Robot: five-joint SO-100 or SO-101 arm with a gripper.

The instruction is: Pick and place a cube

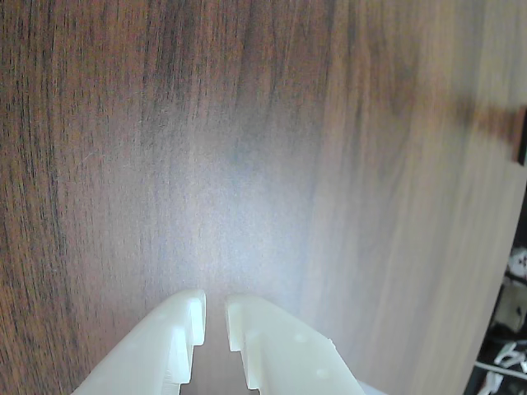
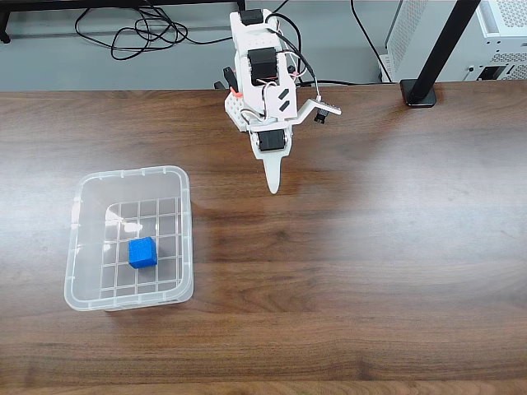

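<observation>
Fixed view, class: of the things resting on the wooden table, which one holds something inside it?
The clear plastic bin at left: the small blue cube lies inside. The black stand foot holds nothing.

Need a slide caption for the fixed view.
Blue cube rests inside the clear bin while the empty gripper hovers over the wooden table.

the cube (image 2: 142, 253) is small, solid and bright blue with plain matte faces. it sits flat inside the clear plastic bin (image 2: 186, 239), on the gridded floor, slightly below the bin's middle in the fixed view.
</observation>
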